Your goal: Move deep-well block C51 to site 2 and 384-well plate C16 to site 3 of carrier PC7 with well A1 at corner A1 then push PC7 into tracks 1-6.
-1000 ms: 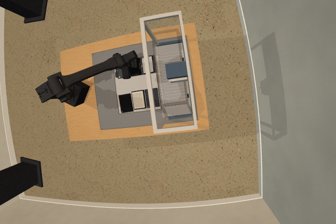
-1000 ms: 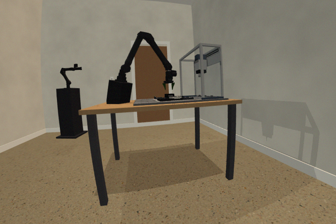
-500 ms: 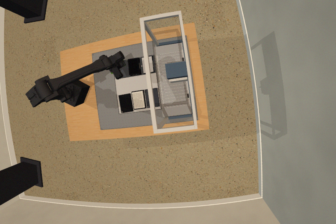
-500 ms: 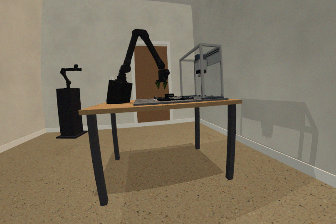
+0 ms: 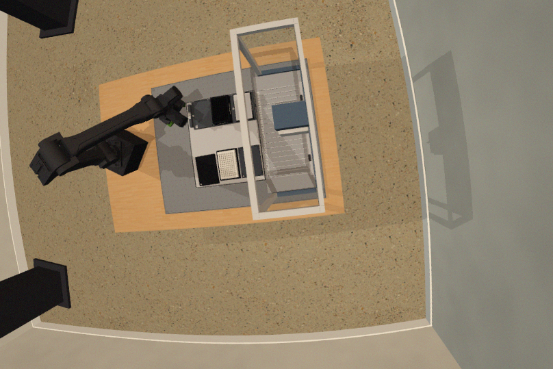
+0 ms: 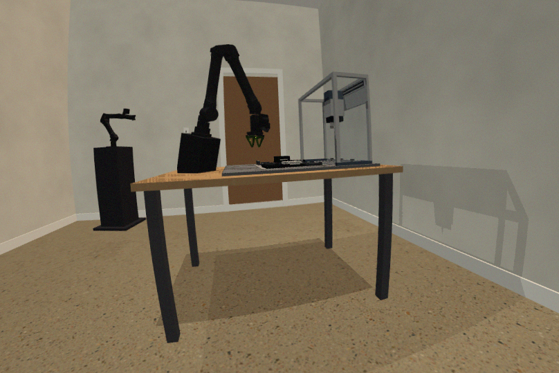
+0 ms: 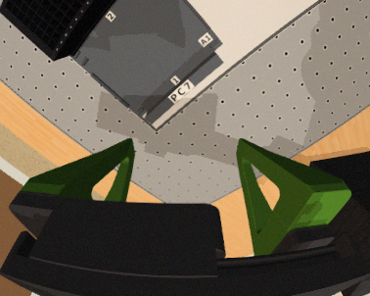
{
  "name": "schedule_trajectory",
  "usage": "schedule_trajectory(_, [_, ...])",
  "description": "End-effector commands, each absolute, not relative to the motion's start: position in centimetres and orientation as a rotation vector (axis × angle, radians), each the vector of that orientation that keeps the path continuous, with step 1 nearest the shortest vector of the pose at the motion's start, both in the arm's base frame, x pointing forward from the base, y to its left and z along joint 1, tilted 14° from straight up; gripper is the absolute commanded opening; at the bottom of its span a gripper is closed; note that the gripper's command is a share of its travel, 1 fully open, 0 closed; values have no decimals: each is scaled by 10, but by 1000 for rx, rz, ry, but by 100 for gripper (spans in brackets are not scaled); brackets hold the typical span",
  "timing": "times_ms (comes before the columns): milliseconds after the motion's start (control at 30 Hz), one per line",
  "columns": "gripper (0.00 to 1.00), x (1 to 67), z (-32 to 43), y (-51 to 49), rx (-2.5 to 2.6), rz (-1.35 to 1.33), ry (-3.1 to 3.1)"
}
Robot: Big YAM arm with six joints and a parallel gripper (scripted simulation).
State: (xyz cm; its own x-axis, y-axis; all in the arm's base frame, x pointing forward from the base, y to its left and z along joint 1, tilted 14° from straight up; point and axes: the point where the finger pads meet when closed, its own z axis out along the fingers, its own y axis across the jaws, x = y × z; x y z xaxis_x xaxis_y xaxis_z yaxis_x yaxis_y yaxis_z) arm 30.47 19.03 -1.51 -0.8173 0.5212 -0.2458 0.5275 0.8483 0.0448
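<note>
The grey carrier PC7 (image 5: 218, 110) lies on the white apron, its far end under the instrument frame. In the wrist view its handle end with the PC7 label (image 7: 181, 92) is just ahead of my fingers, and site 1 (image 7: 145, 49) is bare. A white plate (image 5: 248, 105) sits on site 3, partly hidden by the frame. My gripper (image 7: 185, 145) (image 6: 254, 140) is open and empty. It hangs well above the perforated mat, off the handle end.
The nest row lies across the apron: a black square (image 5: 207, 170), the white 96-well plate (image 5: 226, 163) and a dark nest (image 5: 250, 161). The instrument frame (image 5: 276, 119) stands over the rails (image 5: 285, 146), with a blue head (image 5: 290, 116) inside.
</note>
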Motion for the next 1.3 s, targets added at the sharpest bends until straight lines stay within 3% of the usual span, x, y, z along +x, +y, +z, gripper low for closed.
schedule_trajectory(0, [80, 287, -9, 193, 573, -26, 2811])
schedule_trajectory(667, [80, 292, -11, 192, -265, -151, 2881])
schedule_trajectory(1267, [80, 291, -46, 180, -261, -168, 2900])
